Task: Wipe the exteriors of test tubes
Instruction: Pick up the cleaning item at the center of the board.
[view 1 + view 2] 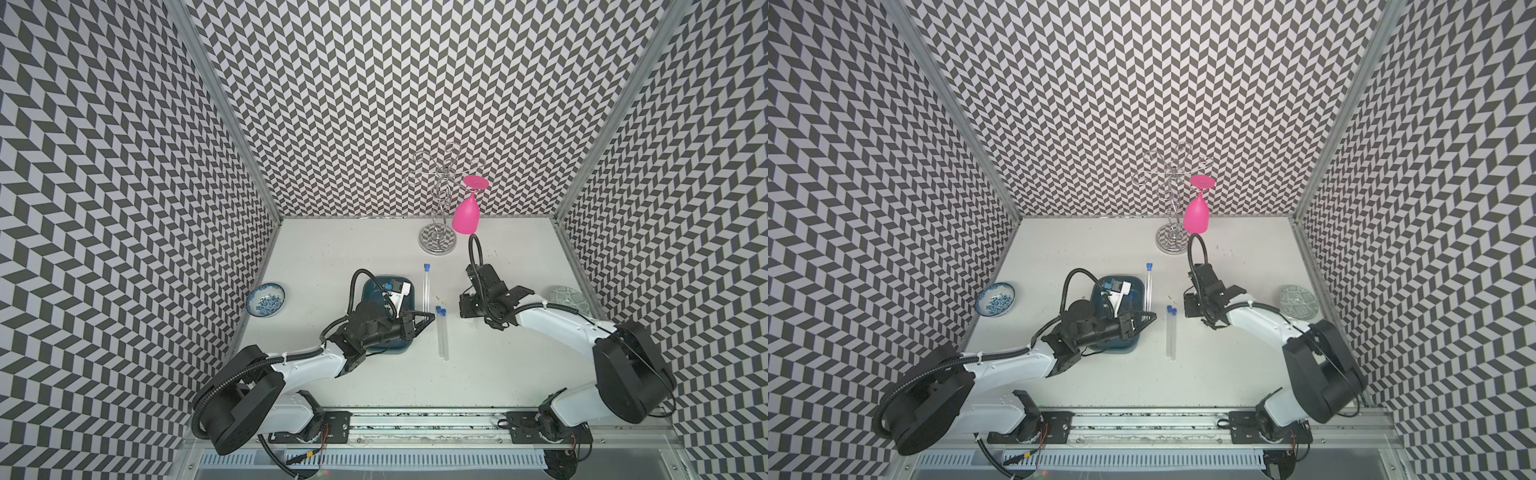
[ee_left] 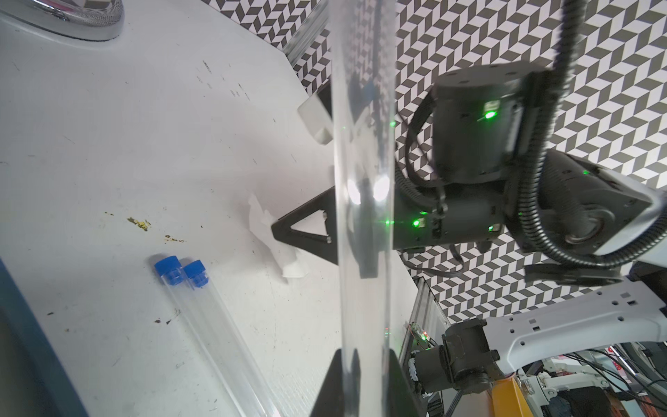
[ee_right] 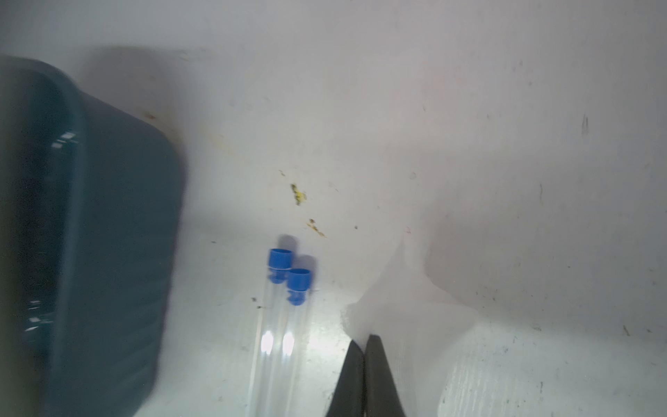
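Left fingers (image 2: pixel 330 393) clench one test tube (image 2: pixel 362 144); right fingers (image 3: pixel 352 379) pinch a white tissue (image 2: pixel 292 265) near two test tubes (image 1: pixel 442 336) lying on the surface (image 1: pixel 498 365).

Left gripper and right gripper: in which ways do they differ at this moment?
The left gripper is shut on a test tube; the right gripper is shut on a white tissue. The left gripper hangs by the teal tray, the right gripper over the table near two lying tubes. Both are closed.
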Robot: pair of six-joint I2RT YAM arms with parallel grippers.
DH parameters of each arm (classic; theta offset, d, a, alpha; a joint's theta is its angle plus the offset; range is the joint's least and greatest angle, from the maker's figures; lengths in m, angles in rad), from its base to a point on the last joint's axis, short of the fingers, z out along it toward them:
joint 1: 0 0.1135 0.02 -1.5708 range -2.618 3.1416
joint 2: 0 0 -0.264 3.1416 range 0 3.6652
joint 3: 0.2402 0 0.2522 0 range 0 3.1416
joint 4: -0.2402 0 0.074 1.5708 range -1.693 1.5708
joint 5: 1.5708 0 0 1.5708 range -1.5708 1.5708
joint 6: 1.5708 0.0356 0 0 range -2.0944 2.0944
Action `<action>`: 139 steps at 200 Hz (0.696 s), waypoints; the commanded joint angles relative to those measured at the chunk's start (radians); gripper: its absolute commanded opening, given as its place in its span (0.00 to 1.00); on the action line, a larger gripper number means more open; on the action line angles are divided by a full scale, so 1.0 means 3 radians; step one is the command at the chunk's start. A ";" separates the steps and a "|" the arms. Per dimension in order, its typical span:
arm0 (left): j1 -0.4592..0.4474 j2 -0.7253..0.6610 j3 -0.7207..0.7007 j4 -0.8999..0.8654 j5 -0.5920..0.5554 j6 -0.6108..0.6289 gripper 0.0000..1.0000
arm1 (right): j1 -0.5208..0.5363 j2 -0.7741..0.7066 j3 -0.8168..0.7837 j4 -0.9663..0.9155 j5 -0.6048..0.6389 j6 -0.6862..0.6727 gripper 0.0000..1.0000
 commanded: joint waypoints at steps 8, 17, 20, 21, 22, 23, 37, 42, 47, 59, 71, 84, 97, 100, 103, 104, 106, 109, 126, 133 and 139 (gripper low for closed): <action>0.0018 -0.0056 0.0123 -0.0203 -0.0032 0.0091 0.13 | -0.0128 -0.0442 0.0170 0.0106 -0.0489 0.0100 0.02; 0.0020 -0.0057 0.0132 -0.0209 -0.0031 0.0082 0.13 | -0.0147 -0.0550 0.0192 0.0132 -0.0591 0.0118 0.03; 0.0018 -0.0058 0.0134 -0.0204 -0.0033 0.0074 0.13 | -0.0152 -0.0587 0.0194 0.0154 -0.0628 0.0122 0.03; 0.0018 -0.0058 0.0134 -0.0205 -0.0033 0.0073 0.13 | -0.0153 -0.0598 0.0194 0.0162 -0.0640 0.0120 0.03; 0.0018 -0.0058 0.0136 -0.0206 -0.0033 0.0072 0.13 | -0.0156 -0.0609 0.0191 0.0168 -0.0654 0.0122 0.04; 0.0018 -0.0061 0.0137 -0.0206 -0.0036 0.0069 0.13 | -0.0155 -0.0614 0.0190 0.0176 -0.0665 0.0123 0.04; 0.0010 -0.0078 0.0143 -0.0207 -0.0047 0.0036 0.13 | -0.0161 -0.0720 0.0137 0.0297 -0.0813 0.0118 0.06; 0.0013 -0.0092 0.0139 -0.0206 -0.0061 0.0033 0.13 | -0.0160 -0.0748 0.0107 0.0341 -0.0839 0.0115 0.06; 0.0005 -0.0101 0.0142 -0.0210 -0.0076 0.0023 0.13 | -0.0159 -0.0752 0.0089 0.0348 -0.0843 0.0109 0.06; -0.0017 -0.0138 0.0126 -0.0226 -0.0111 -0.0004 0.13 | -0.0165 -0.0683 0.0076 0.0309 -0.0834 0.0014 0.06; -0.0027 -0.0205 0.0097 -0.0259 -0.0141 -0.0040 0.13 | -0.0196 -0.0578 0.0100 0.0231 -0.0662 -0.0104 0.07; -0.0056 -0.0309 0.0051 -0.0284 -0.0190 -0.0047 0.13 | -0.0283 -0.0428 0.0125 0.0182 -0.0483 -0.0259 0.07; -0.0077 -0.0447 0.0000 -0.0341 -0.0271 -0.0057 0.13 | -0.0405 -0.0236 0.0197 0.0088 -0.0326 -0.0373 0.07; -0.0078 -0.0492 -0.0014 -0.0363 -0.0288 -0.0057 0.13 | -0.0431 -0.0187 0.0234 0.0034 -0.0290 -0.0401 0.07; -0.0084 -0.0530 -0.0026 -0.0381 -0.0308 -0.0057 0.13 | -0.0458 -0.0135 0.0270 -0.0014 -0.0269 -0.0432 0.07; -0.0084 -0.0545 -0.0030 -0.0389 -0.0314 -0.0057 0.13 | -0.0467 -0.0119 0.0278 -0.0033 -0.0264 -0.0446 0.07; -0.0084 -0.0575 -0.0038 -0.0399 -0.0325 -0.0057 0.13 | -0.0484 -0.0081 0.0308 -0.0063 -0.0259 -0.0473 0.07; -0.0084 -0.0616 -0.0048 -0.0422 -0.0342 -0.0052 0.13 | -0.0505 -0.0029 0.0339 -0.0110 -0.0238 -0.0496 0.07; -0.0094 -0.0848 -0.0141 -0.0538 -0.0467 -0.0042 0.13 | -0.0522 0.0179 0.0363 -0.0171 -0.0108 -0.0596 0.07; -0.0090 -0.0946 -0.0181 -0.0578 -0.0507 -0.0042 0.13 | -0.0522 0.0240 0.0319 -0.0136 -0.0095 -0.0605 0.07; -0.0093 -0.1011 -0.0215 -0.0598 -0.0530 -0.0042 0.13 | -0.0522 0.0290 0.0271 -0.0095 -0.0124 -0.0605 0.07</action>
